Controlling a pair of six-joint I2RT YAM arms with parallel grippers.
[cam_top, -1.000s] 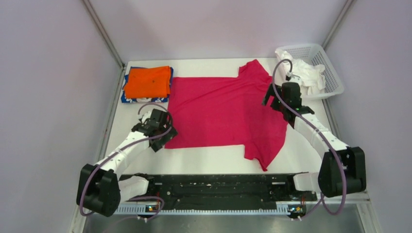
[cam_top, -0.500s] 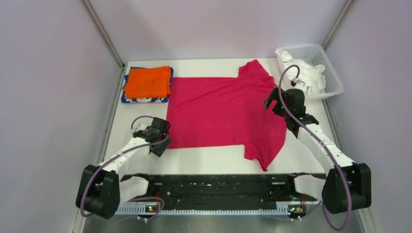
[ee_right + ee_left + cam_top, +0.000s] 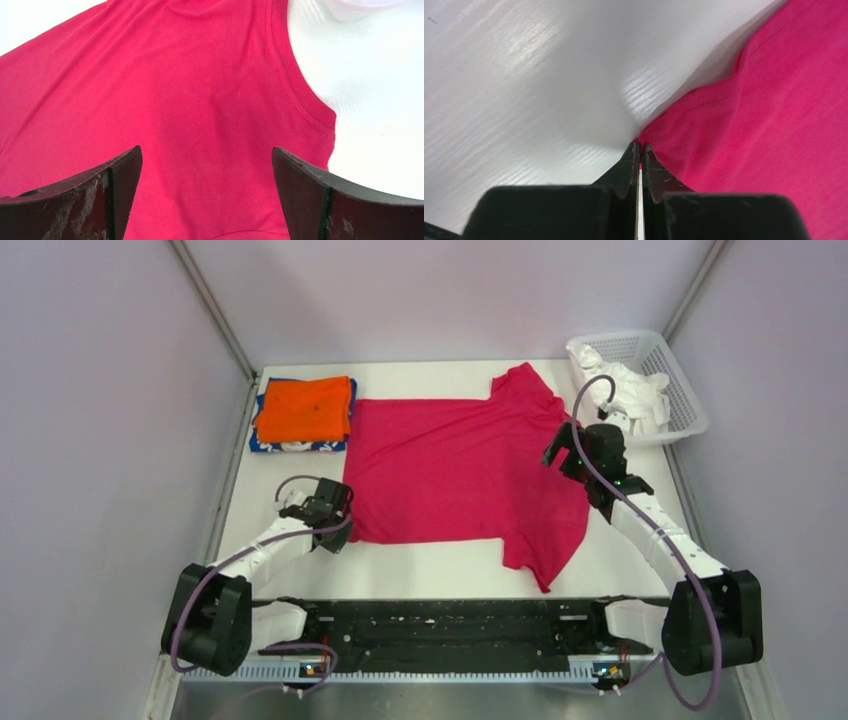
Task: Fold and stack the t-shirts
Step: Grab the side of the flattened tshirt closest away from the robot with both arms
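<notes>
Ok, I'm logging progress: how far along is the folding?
Done: orange t-shirt folded atop the blue t-shirt. In hand: magenta-red t-shirt lies flat, left end effector pinching its hem corner, right end effector open over it near the collar. Left: folding and stacking it.

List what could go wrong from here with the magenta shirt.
The left hand is shut at the very tip of a hem corner of the magenta t-shirt; so little cloth may be caught that it slips free on lifting.
The right hand hangs open over the shoulder, gripping nothing; a one-sided lift would likely drag and skew the shirt.
</notes>
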